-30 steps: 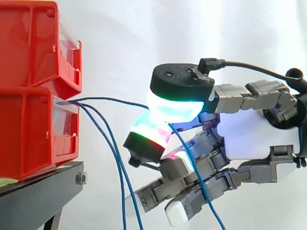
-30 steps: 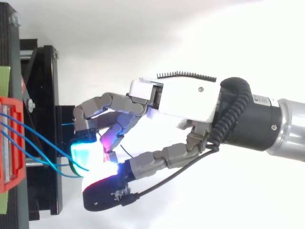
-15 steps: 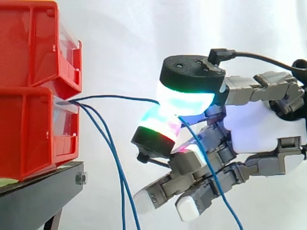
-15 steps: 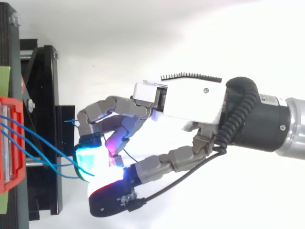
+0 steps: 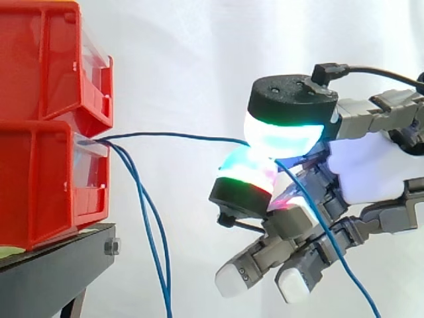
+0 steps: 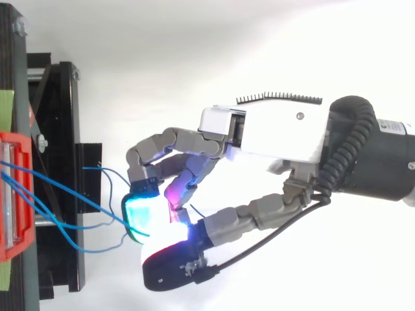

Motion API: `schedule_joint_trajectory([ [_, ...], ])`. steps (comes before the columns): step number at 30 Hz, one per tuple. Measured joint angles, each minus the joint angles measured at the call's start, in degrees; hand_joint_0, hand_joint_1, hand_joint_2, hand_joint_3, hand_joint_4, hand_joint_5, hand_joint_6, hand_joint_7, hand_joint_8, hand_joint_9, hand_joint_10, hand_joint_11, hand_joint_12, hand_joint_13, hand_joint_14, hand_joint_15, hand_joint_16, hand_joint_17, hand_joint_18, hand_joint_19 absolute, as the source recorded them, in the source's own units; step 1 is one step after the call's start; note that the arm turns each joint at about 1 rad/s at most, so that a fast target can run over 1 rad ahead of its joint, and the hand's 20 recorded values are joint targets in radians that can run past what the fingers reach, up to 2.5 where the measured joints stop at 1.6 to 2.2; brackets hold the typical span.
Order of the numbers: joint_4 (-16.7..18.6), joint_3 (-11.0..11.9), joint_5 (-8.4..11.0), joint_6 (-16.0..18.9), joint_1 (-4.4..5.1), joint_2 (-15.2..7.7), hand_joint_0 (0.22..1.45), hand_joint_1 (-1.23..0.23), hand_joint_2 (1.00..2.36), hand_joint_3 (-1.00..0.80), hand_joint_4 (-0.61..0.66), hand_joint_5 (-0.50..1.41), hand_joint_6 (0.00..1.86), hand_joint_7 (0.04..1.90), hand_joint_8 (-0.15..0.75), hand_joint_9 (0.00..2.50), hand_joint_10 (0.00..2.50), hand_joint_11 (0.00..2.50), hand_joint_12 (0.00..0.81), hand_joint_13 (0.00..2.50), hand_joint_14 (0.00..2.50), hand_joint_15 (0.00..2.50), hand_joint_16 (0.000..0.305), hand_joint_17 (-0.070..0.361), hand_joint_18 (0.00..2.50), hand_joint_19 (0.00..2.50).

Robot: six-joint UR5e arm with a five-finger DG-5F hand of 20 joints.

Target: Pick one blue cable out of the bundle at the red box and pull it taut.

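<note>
Several blue cables come out of the lower red box point(image 5: 46, 182) at the left. One blue cable point(image 5: 179, 136) runs nearly level from the box's front to my hand point(image 5: 358, 175). The thumb pad and a fingertip point(image 5: 246, 173) pinch it there, glowing cyan and green. Past the pinch the cable drops down to the right. Two more blue cables point(image 5: 151, 225) hang slack from the box towards the floor. In the top view my hand point(image 6: 279, 136) is to the right of the red box point(image 6: 14, 194), its glowing pads on the cable point(image 6: 78, 197).
A second red box point(image 5: 46, 59) is stacked on the lower one. Both rest on a black stand point(image 5: 59, 265). A white curtain hangs behind. To the right of the boxes the room is taken only by my arm.
My hand has moved right, away from the box, keeping its pinch. The held cable now spans a longer, straighter stretch between box and pads.
</note>
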Motion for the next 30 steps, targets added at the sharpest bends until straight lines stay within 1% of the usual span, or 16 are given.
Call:
schedule_joint_trajectory([
  [4, -0.21, -0.62, -0.13, -0.06, 0.05, 0.01, 0.58, -0.83, 1.03, -0.02, 0.15, -0.1, 0.84, 1.44, 0.351, 0.98, 0.02, 1.13, 0.416, 0.58, 0.01, 0.22, 0.056, 0.125, 0.74, 0.43],
  [7, 0.43, -1.81, -0.23, -0.01, 0.13, 0.01, 0.58, -0.83, 1.03, -0.02, 0.15, -0.1, 0.84, 1.45, 0.35, 0.98, 0.02, 1.13, 0.416, 0.58, 0.01, 0.22, 0.056, 0.126, 0.74, 0.43],
  [11, 3.1, -3.61, -0.24, -0.06, 0.28, 0.01, 0.58, -0.83, 1.03, -0.02, 0.15, -0.1, 0.84, 1.45, 0.349, 0.98, 0.02, 1.13, 0.416, 0.57, 0.01, 0.22, 0.056, 0.126, 0.74, 0.43],
  [15, 5.85, -4.46, -0.16, -0.11, 0.31, 0.01, 0.58, -0.83, 1.03, -0.02, 0.15, -0.1, 0.84, 1.45, 0.35, 0.97, 0.02, 1.1, 0.415, 0.57, 0.01, 0.22, 0.056, 0.125, 0.74, 0.43],
  [20, 7.61, -4.67, -0.15, -0.16, 0.34, 0.01, 0.58, -0.84, 1.03, -0.02, 0.15, -0.1, 0.84, 1.45, 0.35, 0.97, 0.02, 1.11, 0.416, 0.57, 0.01, 0.22, 0.056, 0.125, 0.74, 0.44],
  [30, 7.92, -4.7, -0.23, -0.2, 0.33, 0.01, 0.58, -0.84, 1.03, -0.01, 0.15, -0.1, 0.84, 1.45, 0.35, 0.97, 0.02, 1.1, 0.416, 0.57, 0.01, 0.22, 0.056, 0.126, 0.74, 0.43],
])
